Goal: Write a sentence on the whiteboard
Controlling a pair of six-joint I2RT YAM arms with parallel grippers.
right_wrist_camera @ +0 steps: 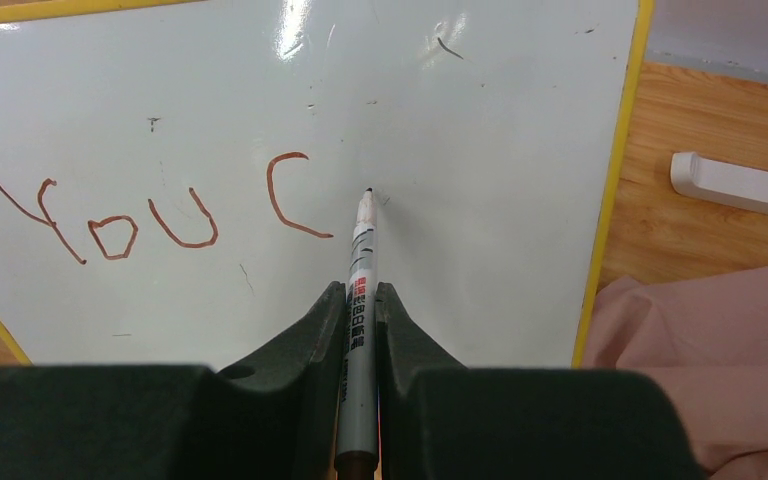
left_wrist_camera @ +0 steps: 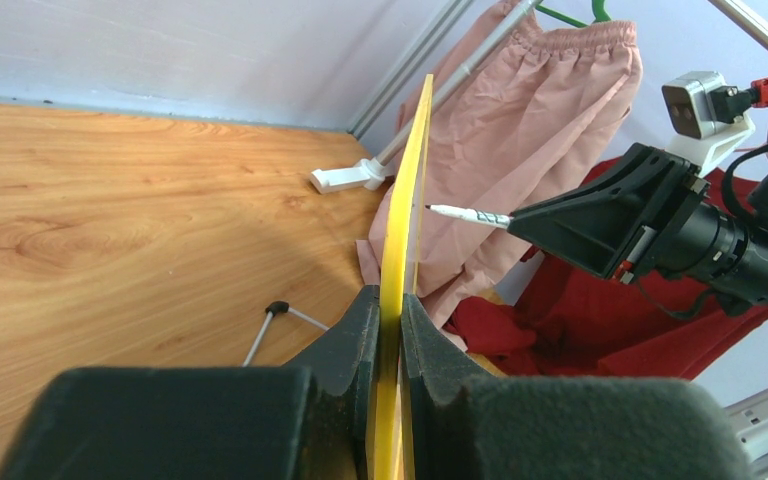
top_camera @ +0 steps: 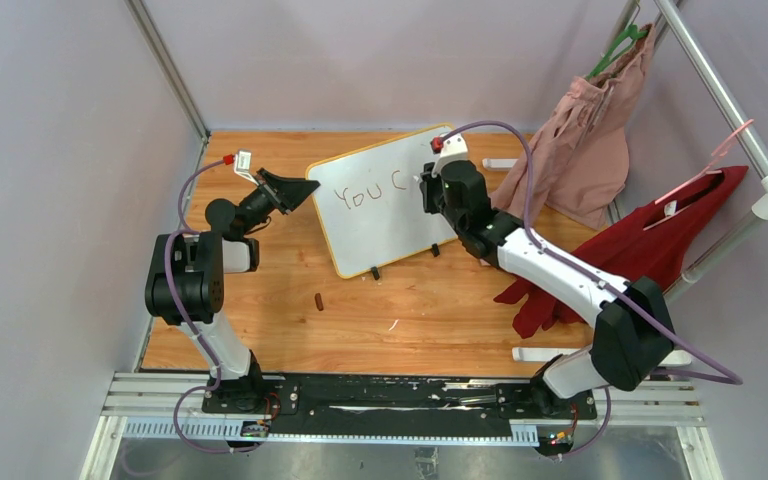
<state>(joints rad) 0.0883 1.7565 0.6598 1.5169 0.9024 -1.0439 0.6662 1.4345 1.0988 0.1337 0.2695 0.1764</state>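
Observation:
The whiteboard (top_camera: 385, 205), white with a yellow frame, lies tilted on the wooden table. My left gripper (top_camera: 305, 190) is shut on its left edge; in the left wrist view the yellow rim (left_wrist_camera: 405, 200) runs edge-on between the jaws of that gripper (left_wrist_camera: 392, 310). My right gripper (right_wrist_camera: 360, 300) is shut on a grey marker (right_wrist_camera: 360, 270), whose tip hovers close to the board (right_wrist_camera: 460, 150) just right of the last letter. The sentence (right_wrist_camera: 160, 215) reads "You C" in reddish-brown strokes, also seen from above as the sentence (top_camera: 365, 190). The marker (left_wrist_camera: 465, 214) points at the board face from the right.
A pink garment (top_camera: 585, 150) and a red garment (top_camera: 650, 250) hang from a rack at the right, spilling onto the table. White rack feet (top_camera: 545, 354) rest on the wood. A small brown cap (top_camera: 319, 300) lies in front of the board. The board's black feet (top_camera: 375, 272) face me.

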